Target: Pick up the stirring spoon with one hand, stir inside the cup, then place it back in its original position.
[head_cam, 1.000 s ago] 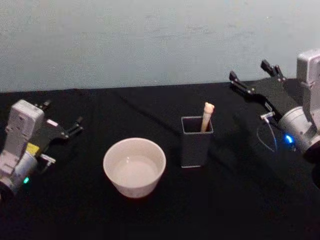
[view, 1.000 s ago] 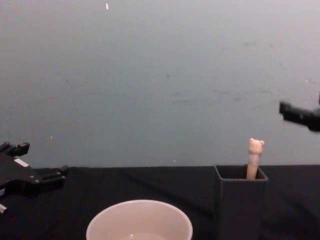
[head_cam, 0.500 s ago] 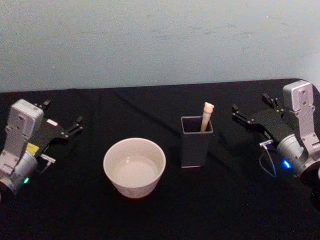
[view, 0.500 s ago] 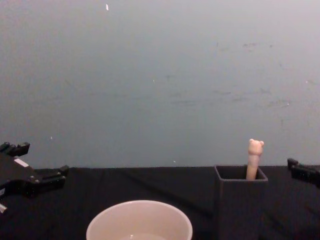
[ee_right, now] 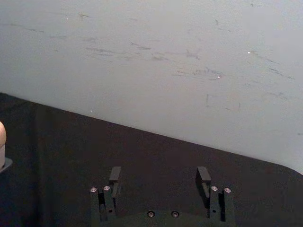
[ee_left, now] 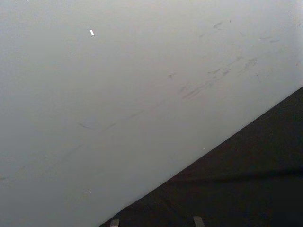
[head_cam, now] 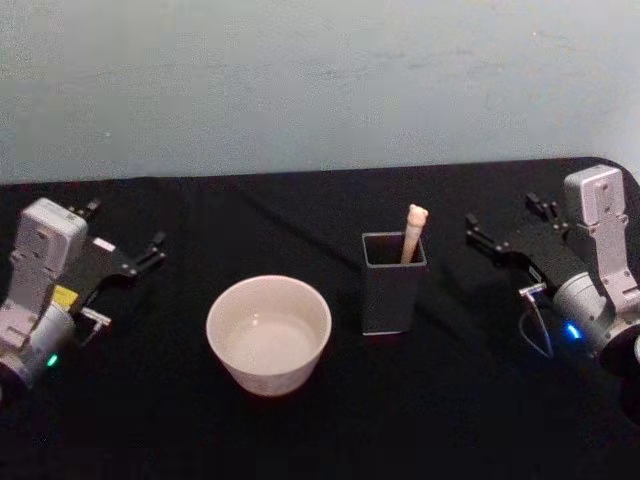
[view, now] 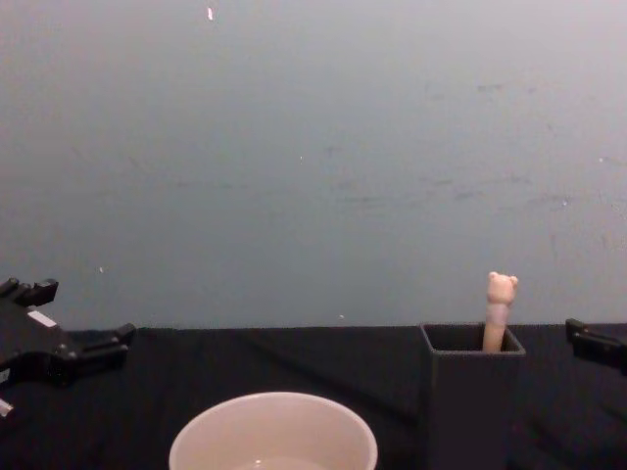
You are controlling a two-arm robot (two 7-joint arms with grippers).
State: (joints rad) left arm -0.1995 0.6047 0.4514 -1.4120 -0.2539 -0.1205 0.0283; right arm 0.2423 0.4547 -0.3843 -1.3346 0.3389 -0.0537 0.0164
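The stirring spoon (head_cam: 413, 232) stands in a dark grey square holder (head_cam: 392, 283), its bear-head top (view: 501, 290) poking above the rim; its bowl is hidden inside. The cream-white cup (head_cam: 268, 333) sits left of the holder, also seen in the chest view (view: 273, 432). My right gripper (head_cam: 505, 223) hovers open to the right of the holder, nothing between its fingers (ee_right: 115, 176). My left gripper (head_cam: 122, 235) rests open at the far left, well away from the cup; both fingers show in the chest view.
A black cloth (head_cam: 320, 420) covers the table. A pale wall (head_cam: 300, 80) stands close behind its back edge. Open cloth lies between the holder and my right gripper, and in front of the cup.
My right gripper has come down from high at the back right to hover above the table beside the holder, then barely shifted. The left arm, spoon and cup have stayed still.
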